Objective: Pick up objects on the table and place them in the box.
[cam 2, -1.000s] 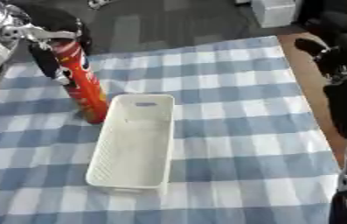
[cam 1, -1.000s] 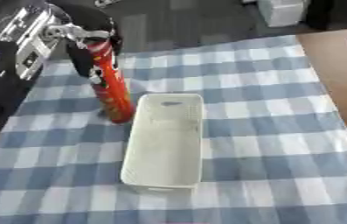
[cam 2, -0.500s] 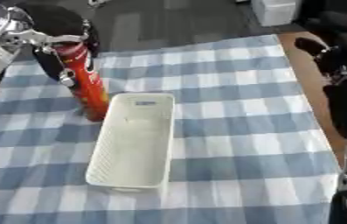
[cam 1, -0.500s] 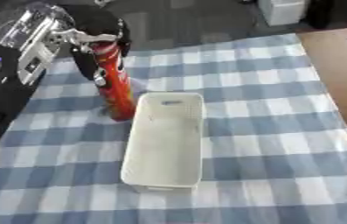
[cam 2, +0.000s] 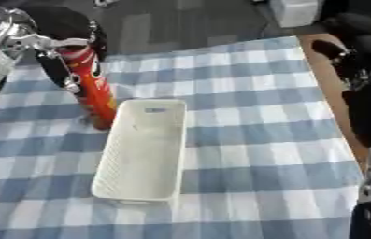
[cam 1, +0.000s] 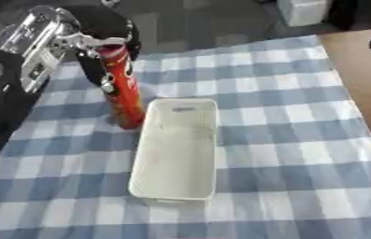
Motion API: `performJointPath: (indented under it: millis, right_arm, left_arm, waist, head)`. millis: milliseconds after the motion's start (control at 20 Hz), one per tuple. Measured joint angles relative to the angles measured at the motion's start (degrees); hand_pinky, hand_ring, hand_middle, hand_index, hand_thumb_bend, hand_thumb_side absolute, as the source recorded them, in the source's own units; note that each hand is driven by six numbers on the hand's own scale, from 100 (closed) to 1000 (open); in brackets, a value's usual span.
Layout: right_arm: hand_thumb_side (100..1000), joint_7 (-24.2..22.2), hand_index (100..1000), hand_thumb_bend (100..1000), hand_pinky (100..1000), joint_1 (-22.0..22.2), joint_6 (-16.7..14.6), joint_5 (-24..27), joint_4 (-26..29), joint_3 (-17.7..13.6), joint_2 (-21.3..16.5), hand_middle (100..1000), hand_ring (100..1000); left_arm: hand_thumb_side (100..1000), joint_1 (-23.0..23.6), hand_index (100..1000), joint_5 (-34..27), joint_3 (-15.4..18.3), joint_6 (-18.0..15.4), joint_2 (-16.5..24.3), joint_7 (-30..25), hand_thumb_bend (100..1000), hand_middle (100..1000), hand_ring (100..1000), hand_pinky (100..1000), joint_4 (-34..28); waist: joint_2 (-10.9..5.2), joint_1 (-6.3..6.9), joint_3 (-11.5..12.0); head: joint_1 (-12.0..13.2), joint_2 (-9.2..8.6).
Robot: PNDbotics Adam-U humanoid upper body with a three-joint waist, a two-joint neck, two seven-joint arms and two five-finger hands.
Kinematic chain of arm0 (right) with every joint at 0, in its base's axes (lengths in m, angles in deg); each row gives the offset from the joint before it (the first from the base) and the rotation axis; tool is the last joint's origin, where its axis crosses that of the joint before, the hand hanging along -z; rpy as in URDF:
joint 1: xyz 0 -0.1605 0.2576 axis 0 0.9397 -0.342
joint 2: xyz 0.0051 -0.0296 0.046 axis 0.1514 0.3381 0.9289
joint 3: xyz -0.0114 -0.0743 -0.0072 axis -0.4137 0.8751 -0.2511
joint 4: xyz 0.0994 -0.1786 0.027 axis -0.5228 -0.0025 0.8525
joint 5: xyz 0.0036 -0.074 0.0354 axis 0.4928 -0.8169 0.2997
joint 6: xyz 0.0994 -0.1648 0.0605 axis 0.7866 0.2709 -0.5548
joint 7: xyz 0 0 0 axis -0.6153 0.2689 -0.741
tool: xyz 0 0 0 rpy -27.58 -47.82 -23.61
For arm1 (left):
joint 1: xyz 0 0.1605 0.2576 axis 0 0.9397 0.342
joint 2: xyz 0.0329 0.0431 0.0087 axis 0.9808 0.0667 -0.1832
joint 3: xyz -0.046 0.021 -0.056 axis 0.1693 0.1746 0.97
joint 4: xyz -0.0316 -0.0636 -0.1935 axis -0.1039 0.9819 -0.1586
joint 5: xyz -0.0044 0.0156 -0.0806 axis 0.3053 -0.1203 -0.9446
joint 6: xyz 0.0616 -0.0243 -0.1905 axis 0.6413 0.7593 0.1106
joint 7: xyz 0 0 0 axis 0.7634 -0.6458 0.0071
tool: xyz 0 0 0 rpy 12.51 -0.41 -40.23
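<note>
A tall red tube-shaped can (cam 1: 121, 88) stands nearly upright, leaning slightly, at the left long side of the white oblong box (cam 1: 176, 147). My left hand (cam 1: 98, 44) comes in from the upper left, and its fingers are curled round the top half of the can. The can's base is at the checked cloth just beside the box's far left corner; whether it touches the cloth I cannot tell. The box holds nothing. My right hand (cam 2: 358, 44) shows as a dark shape at the right edge, away from the box.
A blue and white checked cloth (cam 1: 295, 116) covers the table. My left arm's silver and black parts (cam 1: 17, 70) fill the left side. A brown table edge (cam 1: 368, 84) runs down the right. Dark floor and a white object (cam 1: 303, 10) lie beyond the far edge.
The left hand and the can have shifted only slightly, the can standing a little closer to the box. The right arm has not moved.
</note>
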Motion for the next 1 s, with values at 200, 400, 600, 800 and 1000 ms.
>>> performJointPath:
  millis: [200, 400, 600, 800, 1000]
  right_arm:
    - [521, 0.0, 816, 100, 928, 0.4, 0.0, -0.1, 0.0, 0.0, -0.5, 885, 964]
    - [529, -0.1, 816, 100, 930, 0.8, 0.1, -0.2, -0.1, 0.0, -1.0, 885, 966]
    - [529, -0.1, 816, 100, 932, 0.9, 0.1, -0.4, -0.4, 0.0, -1.0, 885, 969]
    - [530, -0.1, 816, 100, 934, 1.0, 0.1, -0.5, -0.4, 0.0, -1.0, 884, 971]
    - [529, -0.1, 816, 100, 935, 1.0, 0.1, -0.5, -0.6, 0.0, -1.2, 884, 972]
  left_arm:
    - [131, -0.2, 197, -2.5, 0.1, 0.8, 2.0, -0.8, 461, 184, 168, 100, -1.3]
    - [100, -1.1, 197, -4.8, 0.8, 1.7, 3.8, -1.6, 647, 183, 165, 100, -2.6]
    - [100, -1.3, 196, -6.4, 1.6, 2.4, 4.8, -2.4, 651, 182, 163, 100, -3.5]
    - [100, -1.4, 196, -7.1, 2.0, 2.9, 5.3, -2.9, 651, 181, 164, 100, -4.1]
    - [100, -1.4, 198, -8.2, 2.3, 2.9, 6.2, -3.4, 600, 180, 162, 100, -4.7]
  waist:
    - [0.01, 0.15, 0.7]
    - [-0.04, 0.35, 1.2]
    - [-0.22, 0.37, 1.4]
    - [-0.27, 0.37, 1.7]
    - [-0.28, 0.37, 1.7]
  head:
    - [-0.4, 0.00]
    - [-0.5, 0.01]
    - [-0.5, 0.03]
    - [-0.7, 0.03]
    - [-0.9, 0.06]
